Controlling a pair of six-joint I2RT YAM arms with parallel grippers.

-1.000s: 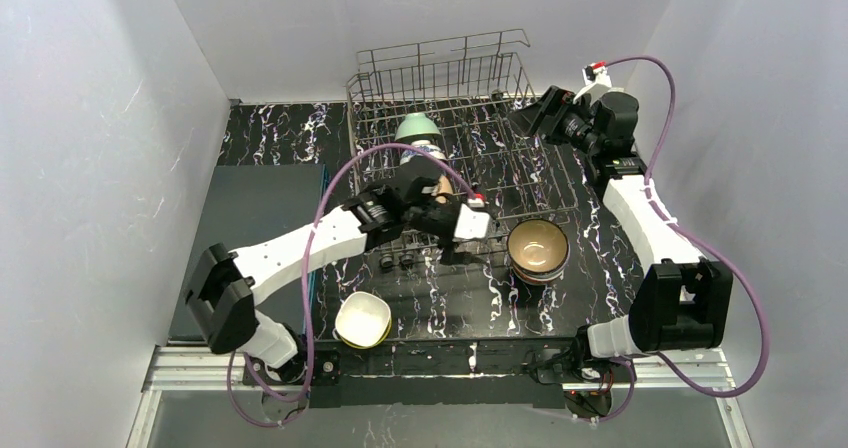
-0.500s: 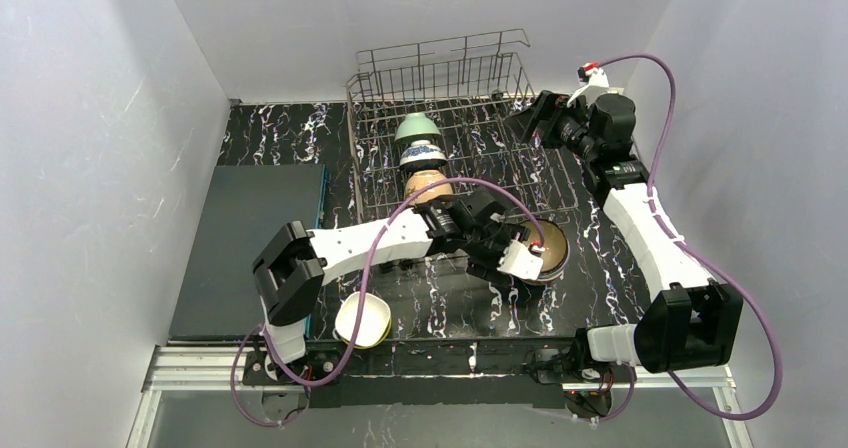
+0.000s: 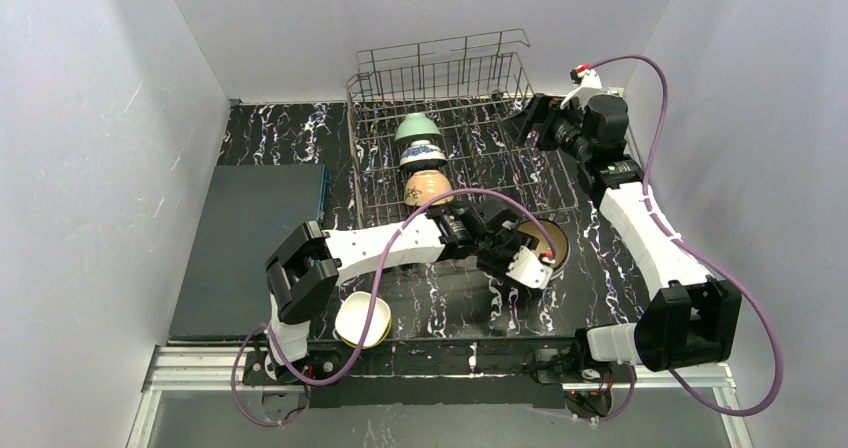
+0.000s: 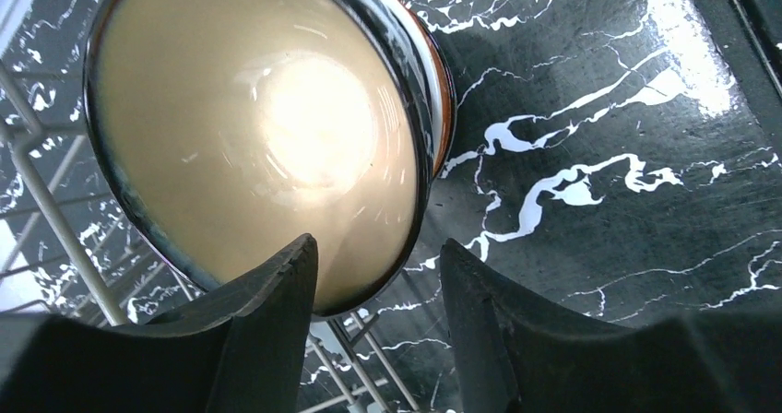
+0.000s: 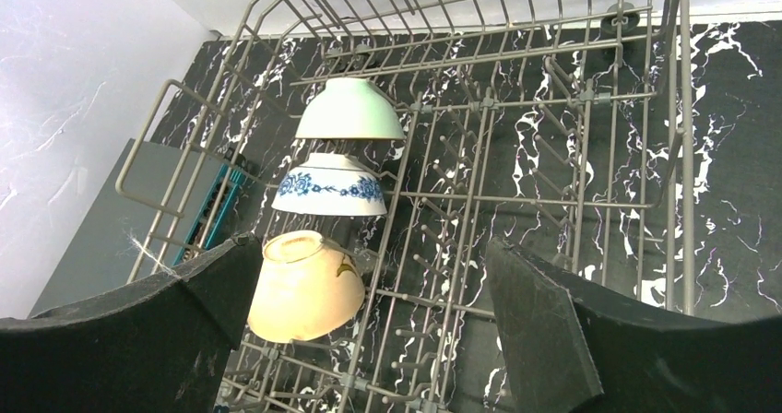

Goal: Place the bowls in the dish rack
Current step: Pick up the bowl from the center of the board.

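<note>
One tan bowl (image 4: 258,127) has its rim inside the left gripper (image 4: 380,247), jaws parted.

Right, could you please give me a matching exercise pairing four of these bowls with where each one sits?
Things:
1. mint bowl
2. blue-patterned bowl
3. cream-lined bowl
4. white bowl

Places:
A. on the table, by the left arm's base
B. farthest in the dish rack's row
C. on the table, at the left gripper
D. middle of the rack's row

Pairs: 1-B, 2-D, 3-C, 4-A
</note>
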